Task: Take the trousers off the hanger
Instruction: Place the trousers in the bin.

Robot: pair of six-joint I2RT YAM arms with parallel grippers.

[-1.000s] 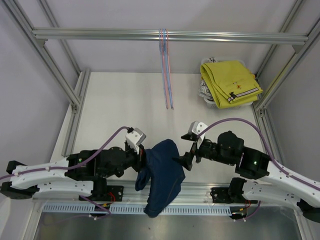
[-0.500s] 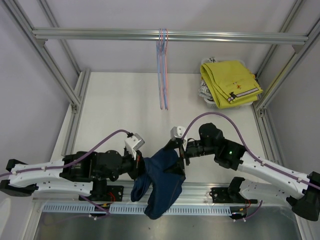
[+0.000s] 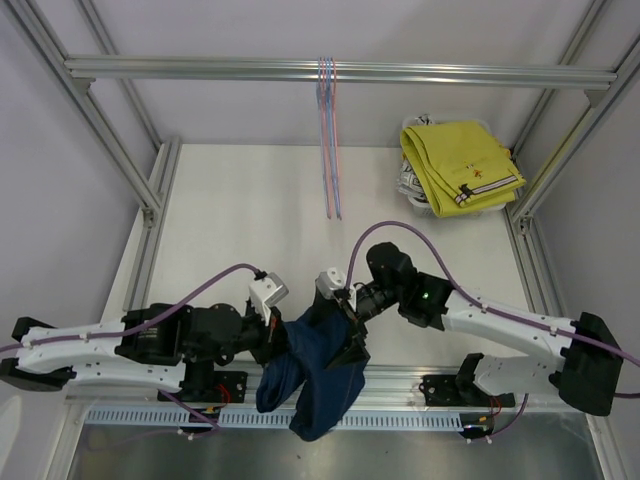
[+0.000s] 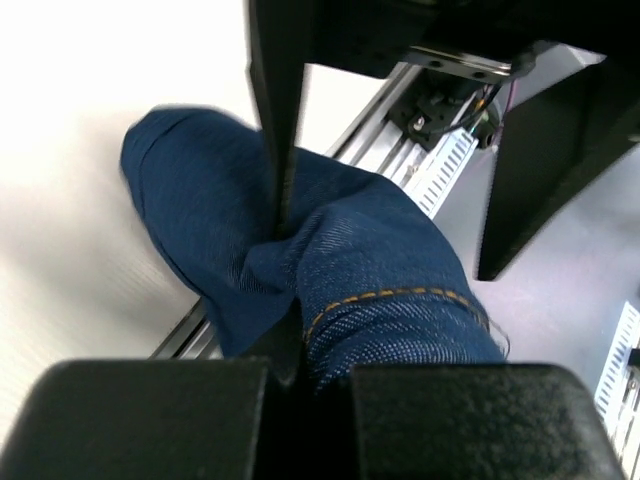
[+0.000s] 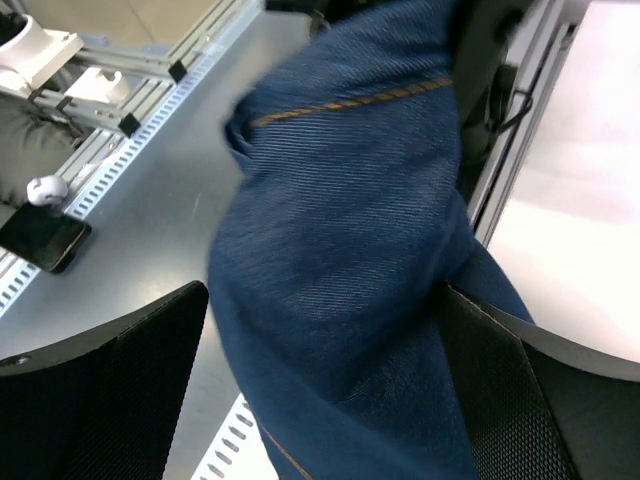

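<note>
The dark navy trousers (image 3: 318, 372) hang bunched over the table's front edge. My left gripper (image 3: 279, 338) is shut on their left side; the left wrist view shows denim (image 4: 380, 270) pinched between the closed jaws (image 4: 298, 352). My right gripper (image 3: 347, 330) is open, its two fingers standing wide apart on either side of the navy cloth (image 5: 340, 250). One right finger (image 5: 110, 400) is clear of the fabric and the other (image 5: 545, 400) touches it. Thin empty blue and pink hangers (image 3: 330, 150) hang from the top rail.
At the back right lies a pile of garments, bright yellow trousers (image 3: 462, 165) on top, a black-and-white print piece (image 3: 408, 183) under them. Aluminium frame posts (image 3: 150, 205) line both sides. A slotted cable duct (image 3: 180, 417) runs along the front.
My right arm has swung left and its open jaws now straddle the navy trousers. The trousers have sunk lower over the front edge. The hangers sway slightly.
</note>
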